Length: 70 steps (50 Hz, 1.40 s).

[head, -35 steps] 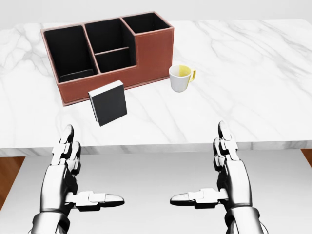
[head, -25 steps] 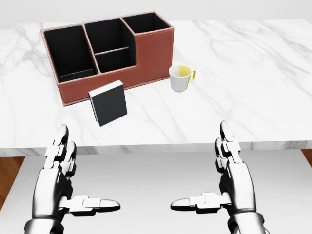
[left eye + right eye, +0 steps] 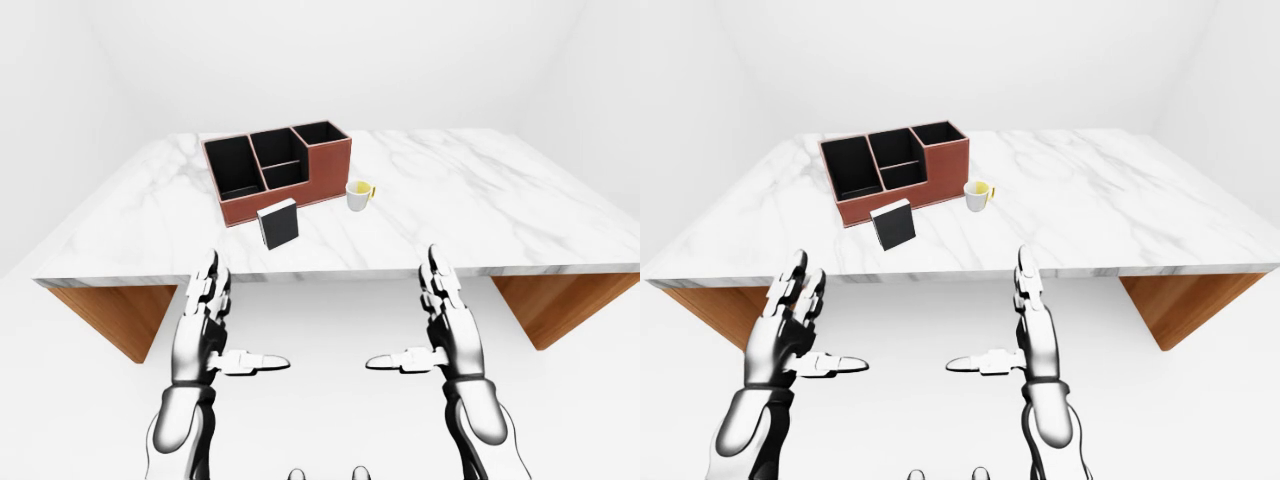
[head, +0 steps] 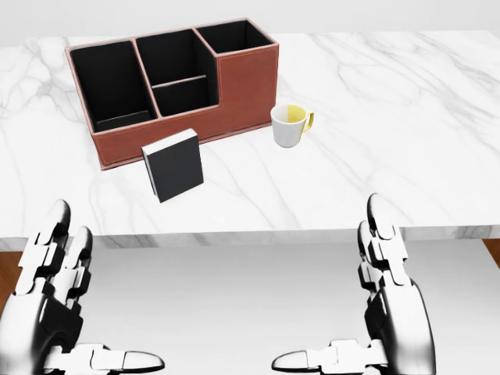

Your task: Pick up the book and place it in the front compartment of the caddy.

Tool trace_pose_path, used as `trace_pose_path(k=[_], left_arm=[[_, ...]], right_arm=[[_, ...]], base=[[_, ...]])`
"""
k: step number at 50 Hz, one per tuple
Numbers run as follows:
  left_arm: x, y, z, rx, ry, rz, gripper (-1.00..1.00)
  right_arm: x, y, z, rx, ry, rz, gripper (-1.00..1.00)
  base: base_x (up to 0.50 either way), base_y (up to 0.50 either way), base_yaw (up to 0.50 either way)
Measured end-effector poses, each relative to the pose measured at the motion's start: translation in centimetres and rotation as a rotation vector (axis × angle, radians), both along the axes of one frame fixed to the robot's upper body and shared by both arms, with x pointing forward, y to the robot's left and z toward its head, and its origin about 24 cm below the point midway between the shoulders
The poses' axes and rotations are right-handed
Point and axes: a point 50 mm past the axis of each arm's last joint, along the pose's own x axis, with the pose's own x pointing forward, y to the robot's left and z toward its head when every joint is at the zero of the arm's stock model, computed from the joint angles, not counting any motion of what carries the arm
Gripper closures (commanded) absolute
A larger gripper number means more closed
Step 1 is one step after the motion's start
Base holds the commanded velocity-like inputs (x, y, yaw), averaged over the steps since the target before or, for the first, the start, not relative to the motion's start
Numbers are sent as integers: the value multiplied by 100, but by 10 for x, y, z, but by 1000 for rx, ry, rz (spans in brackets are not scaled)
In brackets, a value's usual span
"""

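A black book (image 4: pixel 173 164) with white page edges stands upright on the white marble table (image 4: pixel 391 101), just below the caddy in the head view. The reddish-brown caddy (image 4: pixel 246 82) has black compartments: a wide one at the left, a split middle one and a tall one at the right. My left hand (image 4: pixel 101 289) and right hand (image 4: pixel 332 289) are both open and empty, palms facing each other. They hang at the table's near edge, well short of the book.
A white mug (image 4: pixel 290 125) with a yellow inside stands on the table to the right of the caddy. The table's near edge (image 4: pixel 258 233) runs across the head view behind my fingers. Wooden table supports (image 3: pixel 545 305) show at both sides.
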Motion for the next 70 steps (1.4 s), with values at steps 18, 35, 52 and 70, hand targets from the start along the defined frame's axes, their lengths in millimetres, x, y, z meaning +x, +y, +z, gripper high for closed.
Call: trace_pose_path(k=[18, 35, 52, 70], left_arm=[[-13, 2, 8, -8, -23, -14, -100], [-15, 3, 10, -6, -31, -14, -100], [-15, 5, 11, -8, -34, -8, -100], [-15, 7, 12, -10, -35, -2, -100]], right_arm=[[-10, 2, 9, -1, -31, 10, -100], [-9, 2, 9, -15, -33, 2, -100], [-8, 3, 8, -33, -31, -8, -100], [-8, 5, 7, -48, -27, -9, -100]], base=[[41, -10, 0], [50, -12, 0], [50, -10, 0], [50, -6, 0]])
